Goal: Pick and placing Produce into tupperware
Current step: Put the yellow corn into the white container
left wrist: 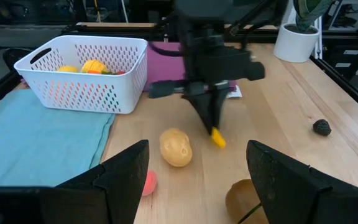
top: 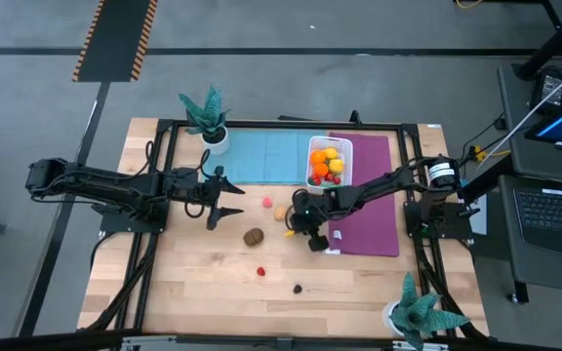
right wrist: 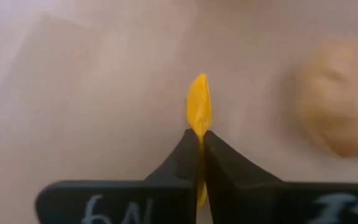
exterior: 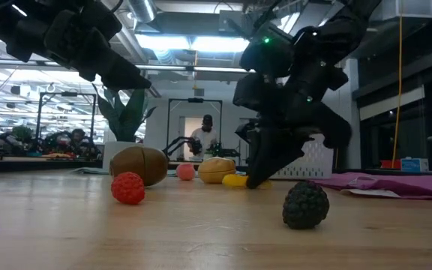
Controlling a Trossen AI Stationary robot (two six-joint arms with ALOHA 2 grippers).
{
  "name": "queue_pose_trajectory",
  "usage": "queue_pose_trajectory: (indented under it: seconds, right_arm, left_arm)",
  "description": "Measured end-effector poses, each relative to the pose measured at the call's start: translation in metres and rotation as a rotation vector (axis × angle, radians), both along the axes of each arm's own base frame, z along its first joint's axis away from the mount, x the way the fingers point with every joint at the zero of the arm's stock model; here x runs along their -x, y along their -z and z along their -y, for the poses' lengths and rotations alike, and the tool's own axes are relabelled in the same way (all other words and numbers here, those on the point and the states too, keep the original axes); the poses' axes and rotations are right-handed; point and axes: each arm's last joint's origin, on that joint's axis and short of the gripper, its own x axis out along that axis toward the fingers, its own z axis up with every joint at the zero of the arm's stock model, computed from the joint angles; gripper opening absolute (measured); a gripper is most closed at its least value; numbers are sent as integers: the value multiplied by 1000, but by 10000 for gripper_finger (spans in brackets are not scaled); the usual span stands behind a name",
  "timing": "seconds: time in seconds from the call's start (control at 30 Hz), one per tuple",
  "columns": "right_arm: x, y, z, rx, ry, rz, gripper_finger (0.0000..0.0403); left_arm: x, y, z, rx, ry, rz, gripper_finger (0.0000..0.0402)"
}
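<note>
A small yellow produce piece [right wrist: 199, 106] lies between the fingers of my right gripper [right wrist: 201, 140], shut on it at mid-table, left of the purple mat. Loose on the wood near it are a tan potato [left wrist: 176, 147], a pink piece [left wrist: 148, 182], a brown kiwi-like piece [top: 253, 236], a red berry [exterior: 128, 187] and a dark berry [exterior: 305, 204]. The tupperware [top: 347, 156], a white perforated basket holding orange, yellow and red pieces, stands at the far side between the mats. My left gripper [top: 234, 198] hovers open at the left, touching nothing. My right gripper pinches the yellow piece's near end [right wrist: 199, 132] between its two fingertips [left wrist: 211, 118]. The fingers slant steeply down at it from the table's right. Its free end [left wrist: 219, 140] sticks out below the tips, at the tabletop; I cannot tell whether it is lifted clear.
A blue mat [top: 261, 156] lies left of the basket and a purple mat [top: 369, 210] right of it. Teal potted plants stand at the far left [top: 208, 117] and near right [top: 418, 312]. The near half of the wood holds only the two berries.
</note>
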Motion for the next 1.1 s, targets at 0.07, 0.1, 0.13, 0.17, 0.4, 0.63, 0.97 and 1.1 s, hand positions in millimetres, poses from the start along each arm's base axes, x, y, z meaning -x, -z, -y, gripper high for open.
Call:
queue_pose_trajectory:
  seconds: [0.07,0.1,0.13,0.17,0.4,0.63,0.97,1.1]
  right_arm:
    - [-1,-5,6,-15,28,4,18]
    - [-2,-10,8,-22,39,20,20]
    - [-3,-15,10,-25,45,34,20]
    - [-3,-20,12,-32,49,47,18]
    - [4,-47,26,-39,85,101,11]
    - [21,-93,39,6,115,214,6]
    - [80,-103,60,14,251,375,6]
    - [101,-97,60,8,278,473,8]
  left_arm:
    - [0,0,0,0,0,0,263]
    - [0,0,0,0,0,0,263]
    - [0,0,0,0,0,0,263]
    - [0,0,0,0,0,0,263]
    - [0,0,0,0,0,0,263]
    - [0,0,0,-1,-3,0,263]
    - [0,0,-2,-21,-52,0,263]
    - [0,0,-3,-22,-64,2,263]
